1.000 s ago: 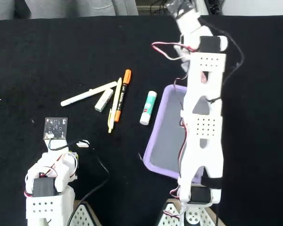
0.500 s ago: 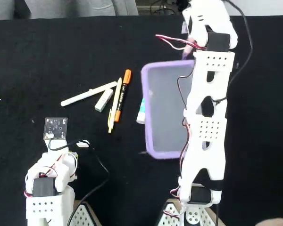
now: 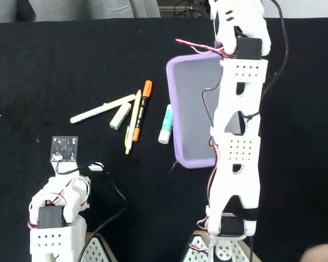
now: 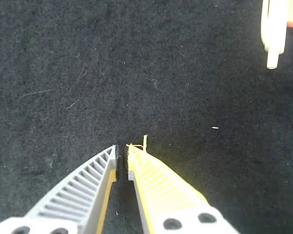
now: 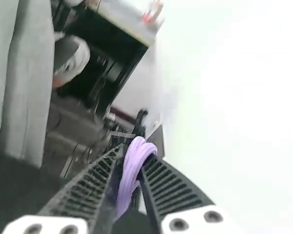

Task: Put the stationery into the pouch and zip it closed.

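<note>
5 pieces of stationery lie on the black tabletop (image 3: 54, 60) around its middle: a white pen (image 3: 103, 108), a short white piece (image 3: 120, 115), a yellow pen (image 3: 133, 121), an orange marker (image 3: 142, 109) and a glue stick (image 3: 166, 124). The purple pouch (image 3: 194, 109) is just beside the glue stick, toward the far edge, partly covered by the right arm. The right claw (image 5: 133, 155) is clamped on a fold of the purple pouch. The left claw (image 4: 122, 157) sits toward the near-left corner, fingers almost together, holding nothing.
</note>
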`<state>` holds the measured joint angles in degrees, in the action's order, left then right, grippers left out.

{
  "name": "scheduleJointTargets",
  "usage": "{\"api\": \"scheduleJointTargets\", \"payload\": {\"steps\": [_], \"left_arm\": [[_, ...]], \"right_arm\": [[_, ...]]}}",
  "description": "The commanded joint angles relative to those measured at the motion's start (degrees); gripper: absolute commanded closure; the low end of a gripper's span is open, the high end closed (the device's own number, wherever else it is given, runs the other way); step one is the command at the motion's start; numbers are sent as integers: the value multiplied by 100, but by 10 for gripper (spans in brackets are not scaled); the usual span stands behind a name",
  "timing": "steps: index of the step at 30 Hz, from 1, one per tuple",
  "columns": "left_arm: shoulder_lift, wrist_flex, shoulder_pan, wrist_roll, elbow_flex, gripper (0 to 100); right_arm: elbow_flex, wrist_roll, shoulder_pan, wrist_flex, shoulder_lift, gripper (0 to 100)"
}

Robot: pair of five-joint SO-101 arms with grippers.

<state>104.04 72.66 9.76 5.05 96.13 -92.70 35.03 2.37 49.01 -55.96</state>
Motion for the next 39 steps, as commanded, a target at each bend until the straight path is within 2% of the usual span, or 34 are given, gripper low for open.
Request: {"api": "scheduleJointTargets", "payload": {"steps": [1, 6, 19, 28, 35, 39], "left_arm": [[44, 0, -40, 62, 127, 942], [44, 0, -48, 62, 127, 942], [44, 0, -40, 62, 127, 942], [44, 0, -40, 62, 127, 942], [44, 0, -40, 62, 127, 942], [44, 0, -40, 62, 127, 942]], "right_arm": [[-189, 26, -70, -457, 778, 987], [-189, 26, -202, -782, 1314, 987], [-180, 9, -440, -738, 2255, 987], [-180, -1407, -431, -1407, 2097, 987], [-180, -1503, -440, -2365, 1657, 987], [-180, -1512, -440, -2286, 1508, 987]]}}
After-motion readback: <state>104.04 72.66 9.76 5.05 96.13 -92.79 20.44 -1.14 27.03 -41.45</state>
